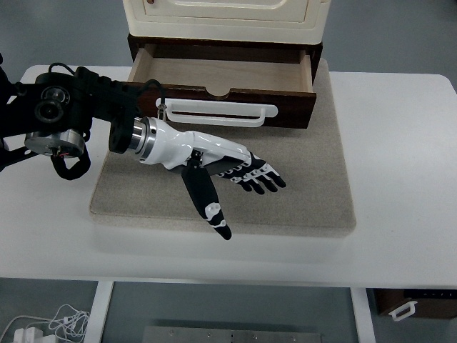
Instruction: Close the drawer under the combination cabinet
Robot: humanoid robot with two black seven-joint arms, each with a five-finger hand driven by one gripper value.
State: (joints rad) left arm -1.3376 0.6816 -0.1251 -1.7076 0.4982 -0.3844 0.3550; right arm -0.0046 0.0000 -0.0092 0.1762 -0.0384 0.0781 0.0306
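The cream combination cabinet (225, 16) stands at the back of the table on a dark brown base. Its dark wooden drawer (225, 86) is pulled out and looks empty inside. A white handle (218, 112) runs across the drawer front. My left hand (228, 175) reaches in from the left, its fingers spread and holding nothing. It hovers over the grey mat (285, 186), in front of and a little below the drawer front, apart from the handle. The right arm is out of view.
The grey mat lies on the white table (400, 157) under the cabinet. White cables (50, 321) lie on the floor at the bottom left. Another dark drawer piece (410, 306) with a white handle shows under the table at the bottom right.
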